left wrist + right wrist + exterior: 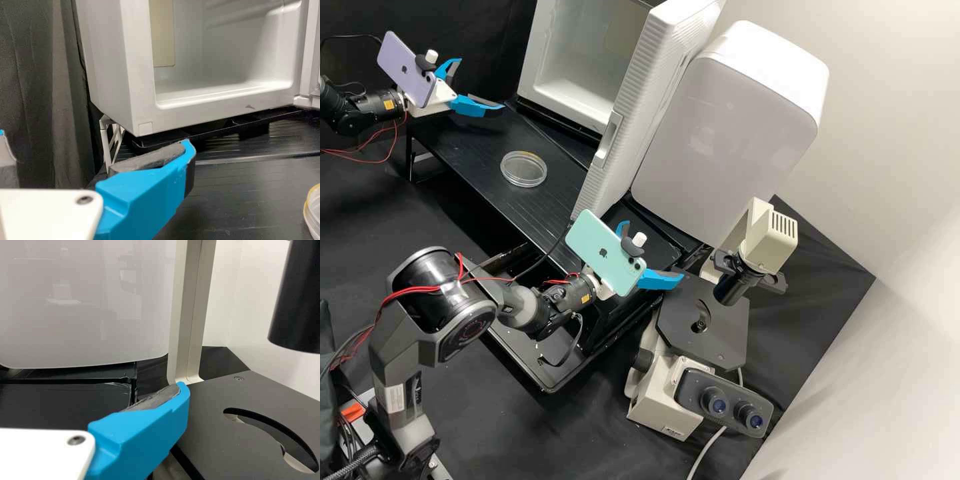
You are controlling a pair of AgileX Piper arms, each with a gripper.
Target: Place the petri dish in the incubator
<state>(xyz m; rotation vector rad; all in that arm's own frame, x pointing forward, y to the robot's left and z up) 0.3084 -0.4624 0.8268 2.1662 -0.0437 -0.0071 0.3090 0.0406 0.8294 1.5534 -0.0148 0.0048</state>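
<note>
The petri dish (523, 169) lies flat in the middle of the black shelf (473, 150), before the open incubator (577, 63). The left gripper (479, 83) gapes empty over the shelf's end; the right gripper (653, 250) gapes beside the microscope stage (707, 327).

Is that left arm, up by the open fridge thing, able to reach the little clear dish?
Probably yes. The left gripper hangs open near the petri dish, which lies alone on the black shelf, with nothing standing between them.
</note>
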